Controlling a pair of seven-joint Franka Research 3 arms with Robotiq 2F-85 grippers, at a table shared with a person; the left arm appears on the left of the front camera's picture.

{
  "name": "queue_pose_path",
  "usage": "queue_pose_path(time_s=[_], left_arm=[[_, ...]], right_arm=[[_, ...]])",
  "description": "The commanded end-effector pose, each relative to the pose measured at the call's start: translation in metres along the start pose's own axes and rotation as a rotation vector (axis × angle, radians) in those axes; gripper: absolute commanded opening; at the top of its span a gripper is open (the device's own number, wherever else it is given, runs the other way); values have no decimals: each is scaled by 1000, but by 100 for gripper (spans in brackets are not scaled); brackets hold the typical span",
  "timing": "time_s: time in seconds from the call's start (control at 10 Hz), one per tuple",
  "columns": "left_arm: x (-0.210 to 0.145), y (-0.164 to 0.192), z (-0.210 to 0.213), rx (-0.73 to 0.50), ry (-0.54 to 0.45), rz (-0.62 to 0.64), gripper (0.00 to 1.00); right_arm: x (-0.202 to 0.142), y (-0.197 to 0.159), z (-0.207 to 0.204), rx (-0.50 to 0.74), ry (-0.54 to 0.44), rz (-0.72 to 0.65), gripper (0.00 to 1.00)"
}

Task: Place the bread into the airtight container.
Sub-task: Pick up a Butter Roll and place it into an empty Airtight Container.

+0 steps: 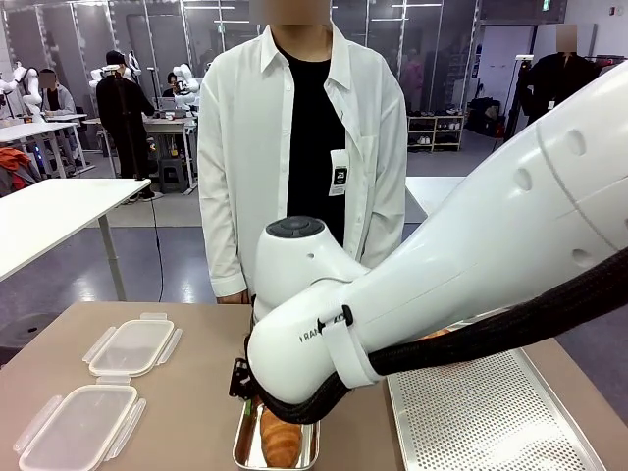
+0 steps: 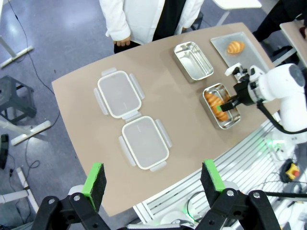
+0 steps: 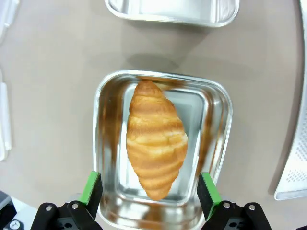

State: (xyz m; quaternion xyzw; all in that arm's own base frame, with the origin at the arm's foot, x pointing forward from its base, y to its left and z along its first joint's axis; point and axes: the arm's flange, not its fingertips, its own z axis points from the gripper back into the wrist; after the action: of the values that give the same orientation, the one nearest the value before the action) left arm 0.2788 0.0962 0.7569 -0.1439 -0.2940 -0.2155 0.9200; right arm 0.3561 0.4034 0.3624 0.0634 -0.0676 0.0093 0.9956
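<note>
A golden croissant [image 3: 156,139] lies lengthwise inside a small steel container [image 3: 103,120] on the brown table. My right gripper [image 3: 150,188] hovers straight above it, open, its green pads [image 3: 91,187] on either side of the croissant's near end and apart from it. In the front view the croissant [image 1: 280,442] shows in the container [image 1: 243,446] under my right arm. From high above, the left wrist view shows the same croissant [image 2: 213,101] under the right gripper [image 2: 225,104]. My left gripper [image 2: 151,172] is open and holds nothing.
A second, empty steel container [image 2: 193,60] stands beside the first. Two translucent clip lids [image 2: 120,93] [image 2: 144,141] lie to the left. A perforated metal tray [image 2: 221,42] carries another croissant [image 2: 235,46]. A person in a white shirt [image 1: 294,147] stands at the far edge.
</note>
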Motion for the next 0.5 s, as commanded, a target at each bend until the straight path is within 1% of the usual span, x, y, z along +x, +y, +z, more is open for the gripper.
queue_pose_path(time_s=[0.0, 0.1, 0.3, 0.4], left_arm=[[1, 0, 2, 0, 0, -14, 100], [1, 0, 2, 0, 0, -14, 100], [1, 0, 2, 0, 0, -14, 100], [1, 0, 2, 0, 0, -14, 100]], right_arm=[[-5, -14, 62, -8, -5, 50, 100], [-14, -18, 93, 5, 22, 84, 100], [-20, -34, 150, 38, 11, 85, 100], [-19, -48, 169, 32, 10, 93, 100]])
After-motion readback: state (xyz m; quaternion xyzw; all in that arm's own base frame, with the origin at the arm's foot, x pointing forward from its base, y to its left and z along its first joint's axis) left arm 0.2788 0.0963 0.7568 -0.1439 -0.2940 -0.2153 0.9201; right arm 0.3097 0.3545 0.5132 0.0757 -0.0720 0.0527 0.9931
